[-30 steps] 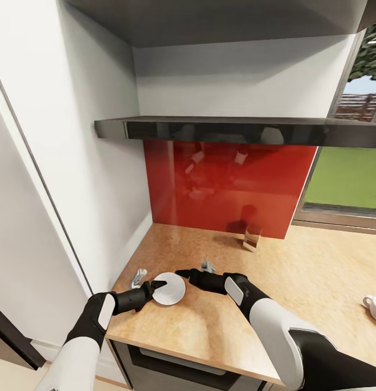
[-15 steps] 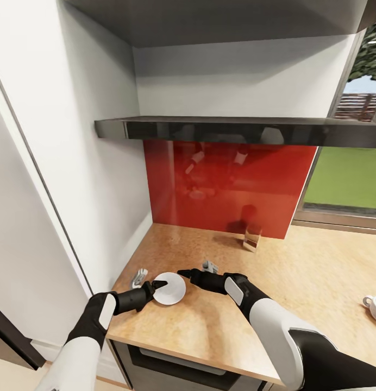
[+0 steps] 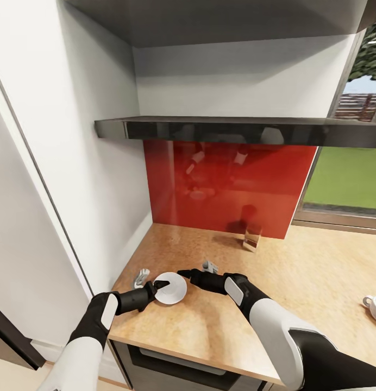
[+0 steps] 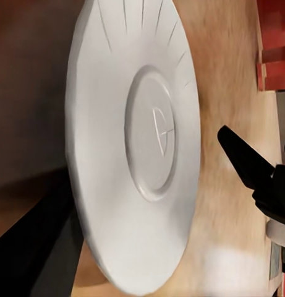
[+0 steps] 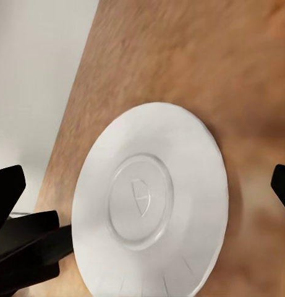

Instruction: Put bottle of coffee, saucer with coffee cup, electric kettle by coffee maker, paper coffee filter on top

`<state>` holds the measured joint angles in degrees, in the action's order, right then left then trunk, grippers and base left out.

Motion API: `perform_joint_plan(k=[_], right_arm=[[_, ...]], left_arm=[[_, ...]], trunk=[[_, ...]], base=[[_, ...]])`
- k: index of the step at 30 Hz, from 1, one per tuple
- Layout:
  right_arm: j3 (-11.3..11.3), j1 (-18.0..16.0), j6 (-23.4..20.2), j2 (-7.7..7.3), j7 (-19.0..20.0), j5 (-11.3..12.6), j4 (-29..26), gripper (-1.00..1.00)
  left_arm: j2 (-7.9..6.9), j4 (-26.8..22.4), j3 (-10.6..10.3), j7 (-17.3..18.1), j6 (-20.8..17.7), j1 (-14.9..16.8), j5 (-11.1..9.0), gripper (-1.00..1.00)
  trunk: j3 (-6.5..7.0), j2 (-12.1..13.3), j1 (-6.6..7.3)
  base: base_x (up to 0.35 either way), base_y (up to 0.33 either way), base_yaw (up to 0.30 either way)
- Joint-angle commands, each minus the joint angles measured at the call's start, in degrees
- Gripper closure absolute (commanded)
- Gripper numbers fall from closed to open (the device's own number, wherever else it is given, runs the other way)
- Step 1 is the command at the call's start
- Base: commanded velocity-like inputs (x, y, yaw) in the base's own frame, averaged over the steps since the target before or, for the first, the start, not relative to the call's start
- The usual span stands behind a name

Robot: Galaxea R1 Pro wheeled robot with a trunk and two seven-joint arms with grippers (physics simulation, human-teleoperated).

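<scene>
Your left pincer (image 3: pixel 158 284) grasps the saucer (image 3: pixel 171 288) rim near the table (image 3: pixel 296 293) corner; right pincer (image 3: pixel 182 273) released beside it.

White-and-black two-armed robot

Each arm is a smooth white shell that turns matte black toward the wrist; the left forearm (image 3: pixel 93 326) bears a white oval panel on its black section; the right forearm (image 3: pixel 237 290) carries a like white panel; a bulky rounded white upper segment with a black elbow joint follows it; the left gripper (image 3: pixel 158 283) and the right gripper (image 3: pixel 181 272) end in slim, tapered black fingers (image 4: pixel 244 162) with pointed tips; no cables or screws can be made out.
</scene>
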<state>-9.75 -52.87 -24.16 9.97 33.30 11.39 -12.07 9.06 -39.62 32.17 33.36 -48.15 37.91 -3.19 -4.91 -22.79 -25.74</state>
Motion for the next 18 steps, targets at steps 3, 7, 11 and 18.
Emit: perform_joint_plan(k=[3, 7, 11, 18], right_arm=[[-0.36, -0.04, -0.53, 0.02, 0.01, 0.22, 0.0, -1.0], [-0.36, -0.04, -0.53, 0.02, 0.09, 0.22, 0.06, -1.0], [-0.36, -0.04, -0.53, 0.02, 0.1, 0.26, 0.95, -1.0], [-0.36, -0.04, -0.52, 0.02, 0.1, 0.32, 1.51, -1.0]], left_arm=[[0.1, -0.02, 0.27, -0.08, -0.45, 0.06, 0.11, -1.0], [0.13, -0.02, 0.27, -0.07, -0.45, 0.06, 0.11, -1.0], [0.16, -0.02, 0.27, -0.08, -0.45, 0.06, 0.11, -1.0], [0.17, -0.02, 0.27, -0.07, -0.45, 0.06, 0.11, -1.0]], trunk=[[-0.14, -0.12, -0.04], [-0.14, -0.12, -0.04], [-0.14, -0.12, -0.04], [-0.14, -0.12, -0.04]], base=[[0.0, 0.0, 0.0], [0.0, 0.0, 0.0], [0.0, 0.0, 0.0], [0.0, 0.0, 0.0]])
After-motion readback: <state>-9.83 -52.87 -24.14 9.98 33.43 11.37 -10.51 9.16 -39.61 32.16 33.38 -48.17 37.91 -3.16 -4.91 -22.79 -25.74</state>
